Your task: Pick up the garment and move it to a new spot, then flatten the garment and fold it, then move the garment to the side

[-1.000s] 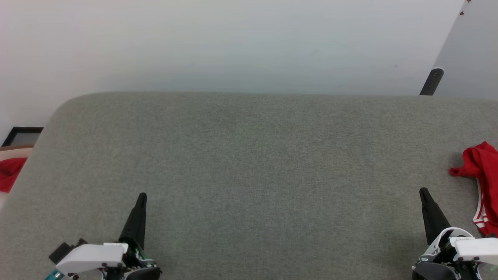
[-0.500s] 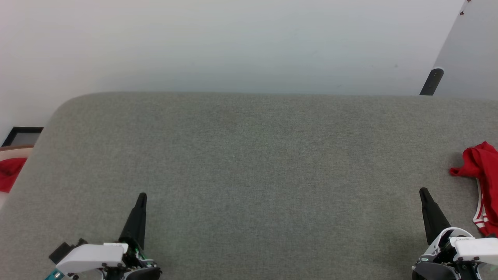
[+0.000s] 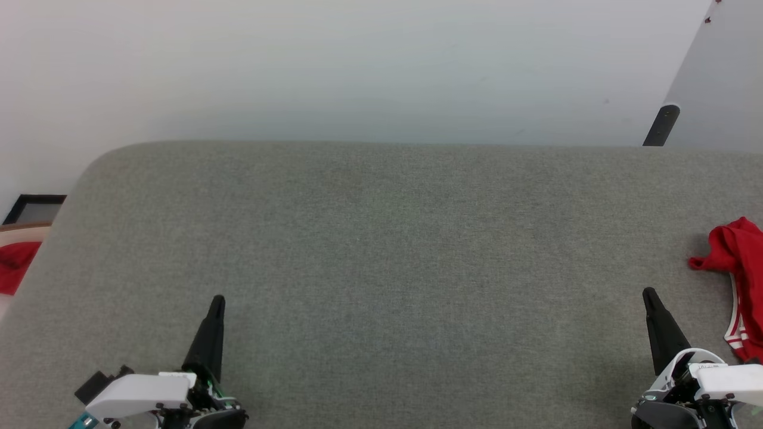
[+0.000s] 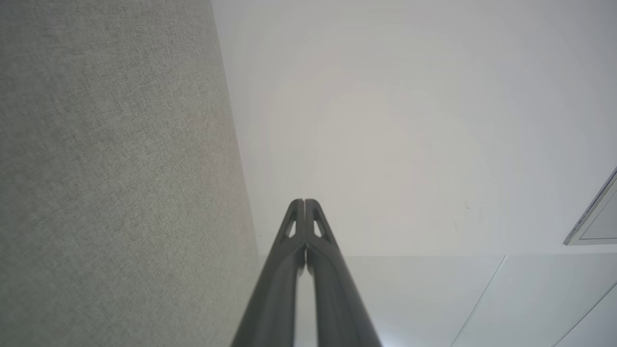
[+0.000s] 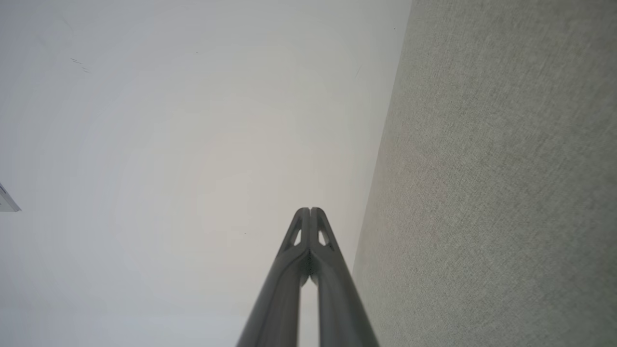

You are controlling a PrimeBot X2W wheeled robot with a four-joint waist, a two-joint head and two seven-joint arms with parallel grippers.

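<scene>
The garment (image 3: 741,262) is a crumpled red jersey with red-and-white striped trim, lying at the right edge of the grey table (image 3: 393,238) and cut off by the head view's border. My right gripper (image 3: 648,293) stands shut a short way left of it, not touching it. At the lower left my left gripper (image 3: 218,300) is shut and holds nothing. In the left wrist view the left gripper (image 4: 304,201) has its fingers pressed together. The right wrist view shows the right gripper (image 5: 310,210) likewise shut and empty.
A small red cloth (image 3: 15,267) lies in a beige basket (image 3: 24,227) off the table's left edge. A dark frame (image 3: 36,207) sits behind the basket. A black post (image 3: 661,125) and a pale panel stand beyond the far right corner. A white wall rises behind.
</scene>
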